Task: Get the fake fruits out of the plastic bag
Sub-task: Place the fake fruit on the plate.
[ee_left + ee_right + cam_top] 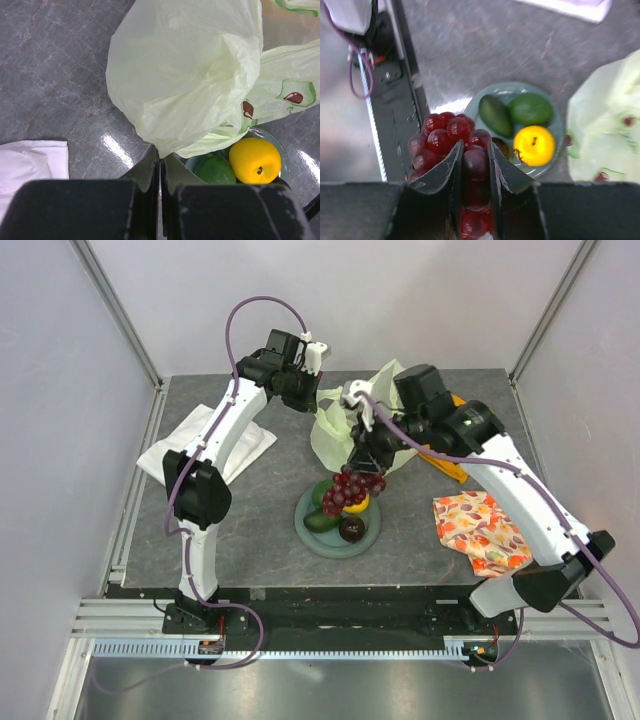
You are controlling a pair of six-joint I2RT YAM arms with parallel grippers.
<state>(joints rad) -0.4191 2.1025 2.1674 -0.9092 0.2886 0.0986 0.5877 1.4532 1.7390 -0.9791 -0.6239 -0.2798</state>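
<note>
Reaching over the bench, the left arm angles down, left pincer clenched on a corner of the plastic bag, crumpled pale green, behind the plate. Right arm bent inward, right pincer grasping the grape bunch, glossy dark-red, above the plate's fruits.

Maroon fruit (mostly) behind right pincer

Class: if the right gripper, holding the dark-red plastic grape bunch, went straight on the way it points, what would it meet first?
Most likely the round grey-green plate of fake fruits: the right gripper, shut on the grape bunch, points down at it. The gap between them is hard to judge.
</note>
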